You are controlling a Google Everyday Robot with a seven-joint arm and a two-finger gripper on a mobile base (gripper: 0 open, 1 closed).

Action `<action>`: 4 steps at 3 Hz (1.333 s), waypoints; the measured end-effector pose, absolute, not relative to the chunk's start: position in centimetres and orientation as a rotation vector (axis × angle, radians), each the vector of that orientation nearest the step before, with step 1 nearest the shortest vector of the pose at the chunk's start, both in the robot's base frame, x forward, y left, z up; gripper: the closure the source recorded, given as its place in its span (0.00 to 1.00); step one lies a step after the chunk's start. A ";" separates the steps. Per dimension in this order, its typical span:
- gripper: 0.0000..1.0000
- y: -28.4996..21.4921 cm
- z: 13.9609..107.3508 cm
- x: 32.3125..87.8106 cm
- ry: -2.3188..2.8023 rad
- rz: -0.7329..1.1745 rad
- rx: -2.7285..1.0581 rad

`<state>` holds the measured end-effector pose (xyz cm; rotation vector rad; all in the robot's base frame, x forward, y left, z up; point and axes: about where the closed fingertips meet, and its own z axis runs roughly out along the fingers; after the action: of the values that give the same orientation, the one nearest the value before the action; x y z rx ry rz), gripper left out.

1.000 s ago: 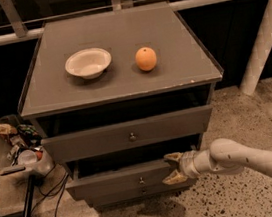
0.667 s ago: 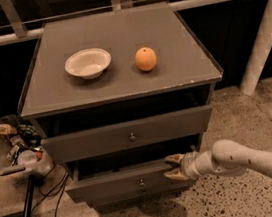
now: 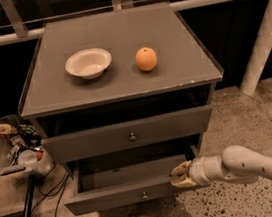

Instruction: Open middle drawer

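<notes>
One bowl (image 3: 88, 62), one orange (image 3: 146, 59) — one pincer (image 3: 181, 176) at the open middle drawer's (image 3: 108, 199) right end, grip unclear.

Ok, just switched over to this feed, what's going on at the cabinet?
The robot's arm reaches in from the right, with its gripper at the right end of the middle drawer, on the top edge of its front panel. That drawer stands pulled well out, with its inside showing. The drawer above sits out only slightly. A white bowl and an orange sit untouched on the cabinet top.
</notes>
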<state>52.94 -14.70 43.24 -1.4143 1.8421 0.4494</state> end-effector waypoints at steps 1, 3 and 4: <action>1.00 -14.7 43.3 52.8 1.842 0.449 -1.414; 0.58 -14.7 43.3 52.8 1.842 0.450 -1.414; 0.35 -14.7 43.3 52.8 1.842 0.450 -1.414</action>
<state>52.83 -14.68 43.30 -1.4144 1.8420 0.4497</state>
